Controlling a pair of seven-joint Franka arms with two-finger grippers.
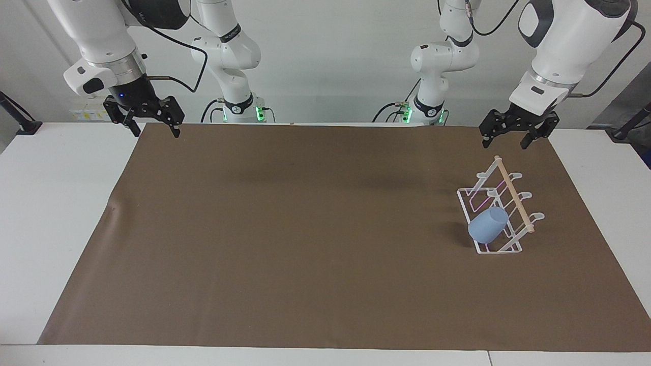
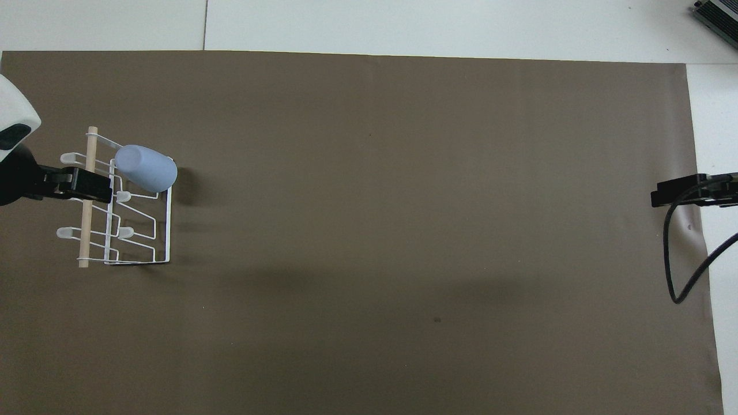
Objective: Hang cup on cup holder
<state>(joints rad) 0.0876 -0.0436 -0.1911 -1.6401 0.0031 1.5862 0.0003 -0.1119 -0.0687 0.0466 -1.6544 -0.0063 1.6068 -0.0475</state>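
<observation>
The light-blue cup (image 1: 488,225) sits tilted, base up, over a slanted prong of the white wire cup holder (image 1: 519,203), at the holder's end farthest from the robots. It also shows in the overhead view (image 2: 145,168), on the cup holder (image 2: 85,242). My left gripper (image 1: 505,144) is open and empty, raised over the holder's middle, clear of the wooden rod. In the overhead view the left gripper (image 2: 92,184) overlaps the rod. My right gripper (image 1: 156,133) is open and empty, and waits over the mat's edge at the right arm's end.
A brown mat (image 1: 305,229) covers most of the white table (image 1: 51,203). The holder stands on the mat toward the left arm's end. The right gripper (image 2: 660,195) and its black cable (image 2: 671,271) show at the mat's edge.
</observation>
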